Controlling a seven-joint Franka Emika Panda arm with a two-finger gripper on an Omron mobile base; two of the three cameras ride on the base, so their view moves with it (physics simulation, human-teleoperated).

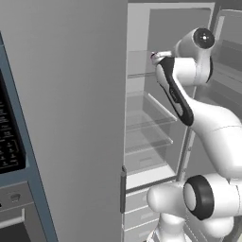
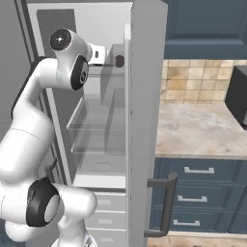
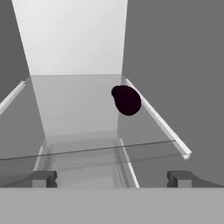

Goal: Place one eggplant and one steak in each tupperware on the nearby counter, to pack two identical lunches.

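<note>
In the left base view the white arm point(image 1: 208, 127) rises from the lower right of the frame and bends up toward the upper right, its hand reaching into the open fridge point(image 1: 151, 118) at the level of an upper glass shelf point(image 1: 142, 73). A tiny dark spot at the hand's tip, upper centre right, may be the eggplant point(image 1: 152, 57), though it is too small to be sure. The fridge's open grey door covers the middle and left of the frame, with a dark oven panel point(image 1: 9, 142) at the far left edge.

In the right base view the arm climbs from the lower left, and the gripper point(image 2: 99, 54) points right into the fridge near the top centre. Just past it, apart from the fingers, sits the eggplant point(image 2: 119, 61), a small dark lump on the upper shelf beside the edge of the open fridge door point(image 2: 144, 120). At the right of the frame lies the counter point(image 2: 198, 128), beige stone over blue drawers.

In the hand view the two fingertips point(image 3: 41, 178) stand at the bottom corners, spread wide with nothing between them. The eggplant point(image 3: 127, 100) lies right of centre on the glass shelf, close to the right-hand rail point(image 3: 157, 120), well ahead of the fingers.
</note>
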